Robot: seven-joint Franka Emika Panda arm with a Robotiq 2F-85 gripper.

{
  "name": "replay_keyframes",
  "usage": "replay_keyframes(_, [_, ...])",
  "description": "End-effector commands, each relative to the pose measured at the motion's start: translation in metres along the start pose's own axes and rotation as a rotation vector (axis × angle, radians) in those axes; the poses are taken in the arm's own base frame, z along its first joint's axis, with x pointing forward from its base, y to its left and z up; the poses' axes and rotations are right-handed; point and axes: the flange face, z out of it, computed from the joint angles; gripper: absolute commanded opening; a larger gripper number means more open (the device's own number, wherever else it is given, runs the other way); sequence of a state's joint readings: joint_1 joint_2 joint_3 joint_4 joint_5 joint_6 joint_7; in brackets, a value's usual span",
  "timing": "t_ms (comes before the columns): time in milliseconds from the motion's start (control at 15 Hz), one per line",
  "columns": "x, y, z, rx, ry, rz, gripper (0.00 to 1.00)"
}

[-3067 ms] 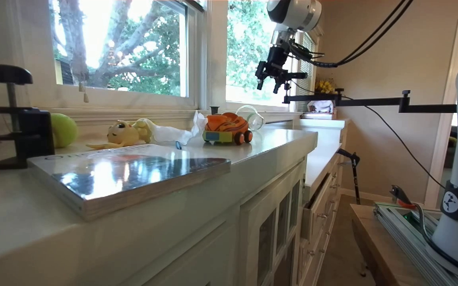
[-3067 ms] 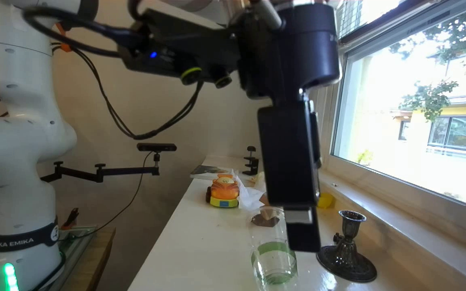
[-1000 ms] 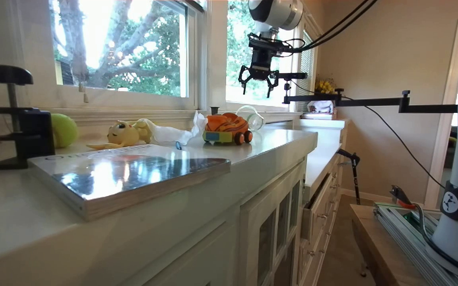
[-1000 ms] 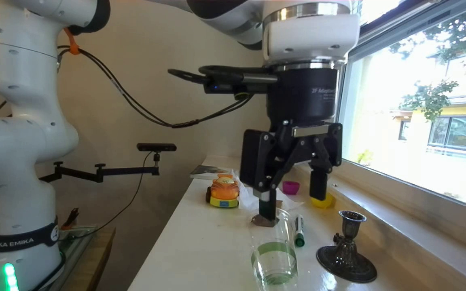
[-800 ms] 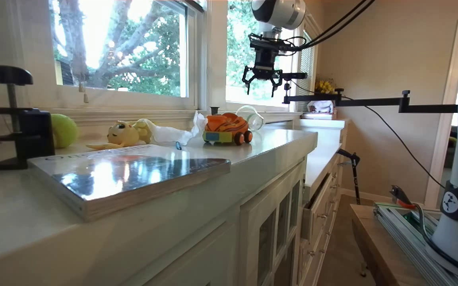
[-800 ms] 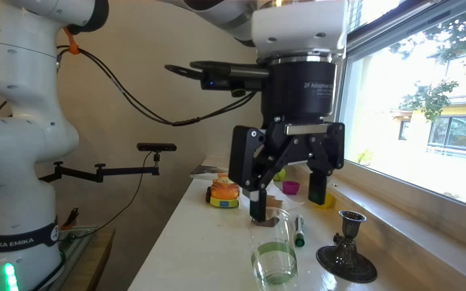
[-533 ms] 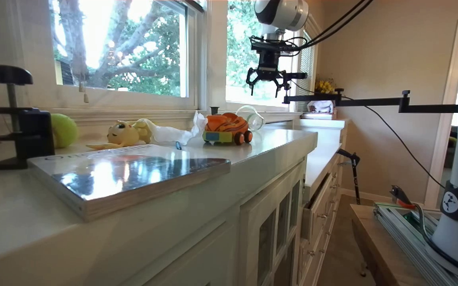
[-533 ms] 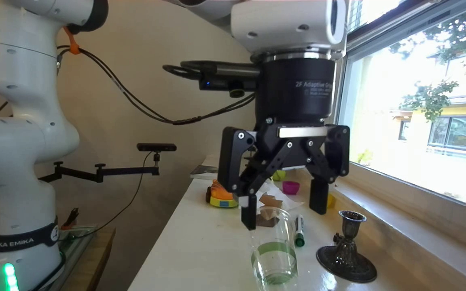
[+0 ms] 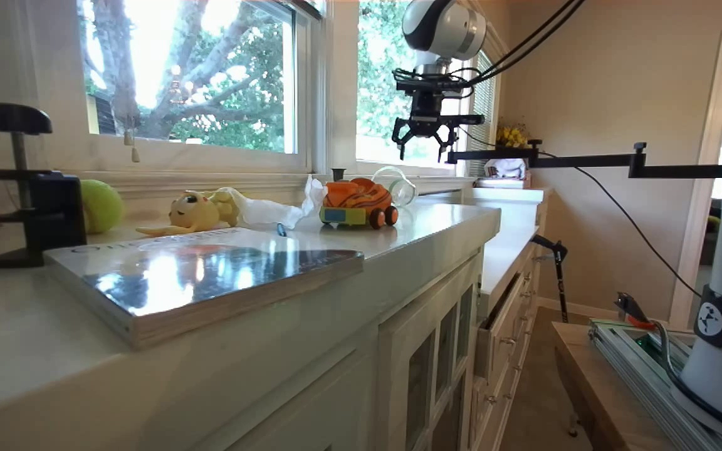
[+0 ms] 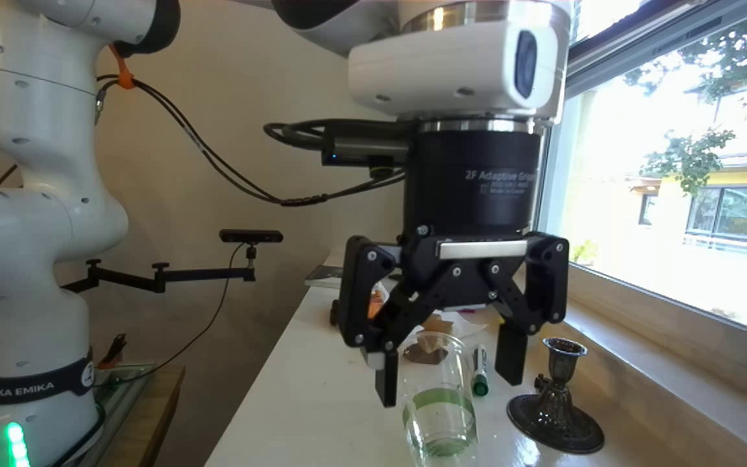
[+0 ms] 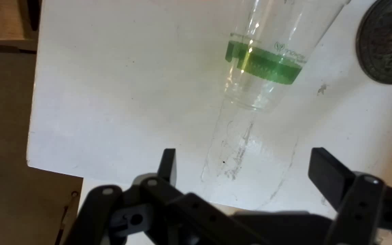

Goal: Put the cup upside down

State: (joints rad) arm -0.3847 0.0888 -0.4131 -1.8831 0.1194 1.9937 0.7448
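Cup [image 11: 267, 64] seems to lie on its side, counter [image 11: 114, 102] showing through; the gripper [image 10: 449, 381] stands wide.

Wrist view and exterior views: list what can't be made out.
Cup, wrist view: most of the rim, cut off by top edge; lettering too blurred.
Candlestick, wrist view: partly cut off by top and right edges.
Toy car, in an exterior view: mostly hidden by the fingers.
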Motion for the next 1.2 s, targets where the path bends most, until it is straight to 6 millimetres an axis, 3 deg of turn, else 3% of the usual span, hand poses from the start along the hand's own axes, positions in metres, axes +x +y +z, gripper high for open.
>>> replay_keyframes(0, [0.007,0.000,0.008,0.033,-0.021,0.071,1.00])
replay_keyframes(1133, [0.003,-0.009,0.049,0.017,-0.069,0.161,1.00])
